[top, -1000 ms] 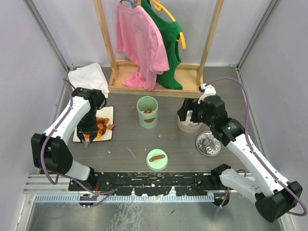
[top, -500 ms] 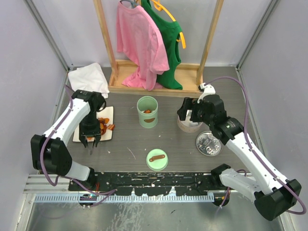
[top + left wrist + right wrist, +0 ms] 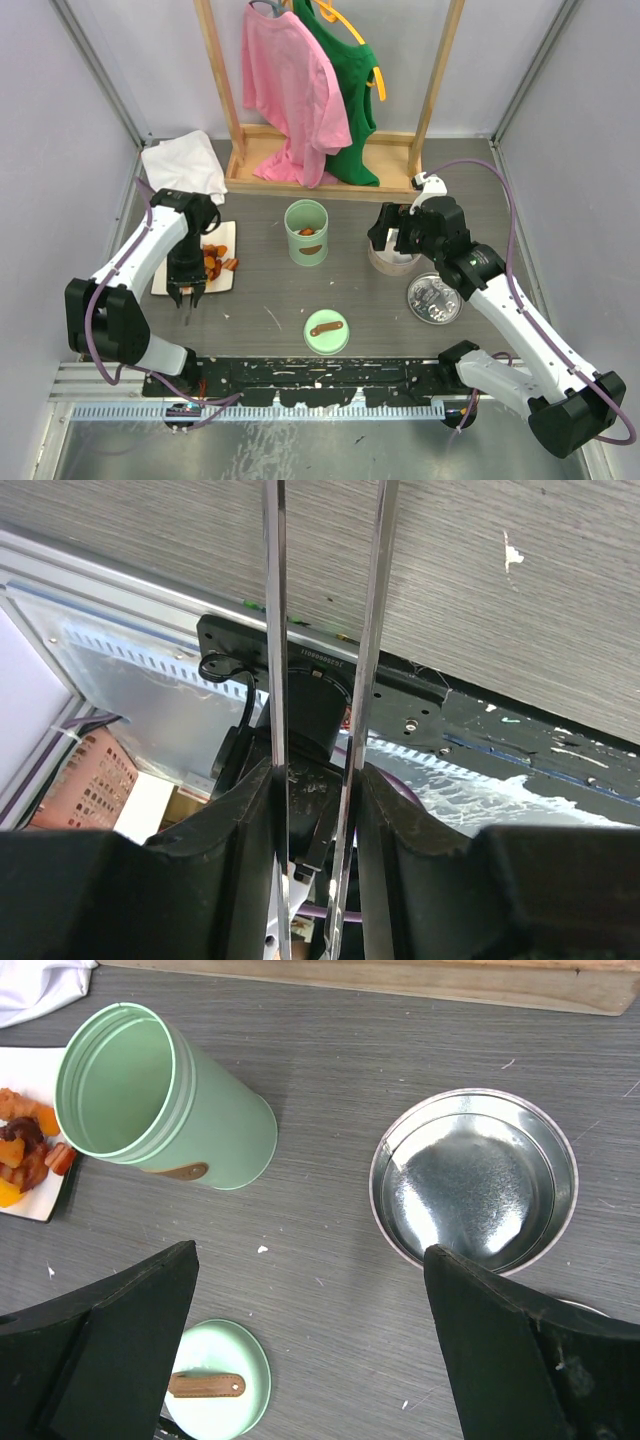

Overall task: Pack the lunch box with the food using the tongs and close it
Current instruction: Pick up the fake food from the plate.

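The tongs (image 3: 273,630) run up as two thin metal arms between the fingers of my left gripper (image 3: 312,780), which is shut on them. From above, that gripper (image 3: 187,295) hangs at the near edge of the white plate (image 3: 224,233), and the tongs (image 3: 187,312) point toward the table's front. I see nothing between the tong arms; their tips are out of the wrist view. The food (image 3: 212,262) lies heaped on the plate. The green lunch box (image 3: 306,232) stands upright and uncovered with orange pieces inside; its lid (image 3: 326,331) lies nearer the front. My right gripper (image 3: 310,1360) is open and empty.
A steel bowl (image 3: 475,1185) sits under my right gripper, and a second steel dish (image 3: 435,298) lies right of it. A wooden clothes rack (image 3: 320,170) with a pink and a green shirt stands at the back. A white cloth (image 3: 185,162) lies at the back left.
My left gripper has moved only slightly with the tongs, at the plate's near edge. The right arm has barely moved.
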You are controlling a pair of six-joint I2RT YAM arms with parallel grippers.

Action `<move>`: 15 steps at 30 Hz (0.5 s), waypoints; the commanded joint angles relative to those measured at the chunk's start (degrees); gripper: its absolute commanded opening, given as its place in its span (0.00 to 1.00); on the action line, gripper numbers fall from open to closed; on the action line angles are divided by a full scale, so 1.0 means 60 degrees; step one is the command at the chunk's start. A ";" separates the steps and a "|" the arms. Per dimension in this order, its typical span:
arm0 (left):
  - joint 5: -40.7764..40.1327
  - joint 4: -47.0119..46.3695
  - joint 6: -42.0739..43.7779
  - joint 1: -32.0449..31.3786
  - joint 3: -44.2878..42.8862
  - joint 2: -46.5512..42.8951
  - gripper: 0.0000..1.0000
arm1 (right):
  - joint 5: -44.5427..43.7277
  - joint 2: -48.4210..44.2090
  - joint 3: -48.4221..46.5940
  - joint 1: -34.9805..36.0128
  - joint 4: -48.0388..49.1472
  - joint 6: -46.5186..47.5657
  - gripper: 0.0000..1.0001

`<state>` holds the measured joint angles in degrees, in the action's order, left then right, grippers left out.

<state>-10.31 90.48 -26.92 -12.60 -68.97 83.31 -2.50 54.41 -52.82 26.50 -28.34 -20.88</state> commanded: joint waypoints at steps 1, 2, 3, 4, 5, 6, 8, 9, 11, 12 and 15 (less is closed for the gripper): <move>-0.0522 0.0184 -0.0104 0.0079 -0.0126 -0.0003 0.34 | -0.0108 -0.0038 -0.0401 -0.0036 0.0377 0.0069 1.00; -0.0659 0.0228 -0.0156 0.0086 -0.0138 -0.0021 0.34 | -0.0117 -0.0044 -0.0397 -0.0035 0.0386 0.0070 1.00; -0.0690 0.0234 -0.0174 0.0096 -0.0147 -0.0037 0.34 | -0.0111 -0.0045 -0.0396 -0.0028 0.0383 0.0068 1.00; -0.0634 0.0209 -0.0154 0.0097 -0.0132 -0.0056 0.36 | -0.0110 -0.0047 -0.0400 -0.0036 0.0385 0.0068 1.00; -0.0539 0.0184 -0.0113 0.0103 -0.0135 -0.0060 0.39 | -0.0110 -0.0033 -0.0404 -0.0033 0.0374 0.0069 1.00; -0.0390 0.0190 -0.0077 0.0109 -0.0162 -0.0048 0.40 | -0.0110 -0.0025 -0.0398 -0.0036 0.0380 0.0068 1.00; -0.0306 0.0290 -0.0069 0.0108 -0.0292 -0.0060 0.41 | -0.0076 -0.0010 -0.0420 -0.0033 0.0378 0.0068 1.00; -0.0284 0.0293 -0.0044 0.0128 -0.0313 -0.0077 0.42 | -0.0067 -0.0006 -0.0414 -0.0037 0.0375 0.0068 1.00; 0.0136 0.0175 0.0127 0.0239 -0.0290 -0.0202 0.44 | -0.0081 -0.0019 -0.0399 -0.0037 0.0377 0.0068 1.00; 0.0348 0.0102 0.0171 0.0253 -0.0252 -0.0269 0.44 | -0.0081 -0.0016 -0.0397 -0.0037 0.0375 0.0068 1.00; 0.0778 0.0016 0.0315 0.0264 -0.0124 -0.0350 0.46 | -0.0056 0.0009 -0.0408 -0.0033 0.0380 0.0028 1.00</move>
<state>-9.80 90.59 -27.00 -11.53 -68.99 83.35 -2.50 54.41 -52.82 26.50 -28.32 -20.86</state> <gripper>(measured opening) 0.451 0.998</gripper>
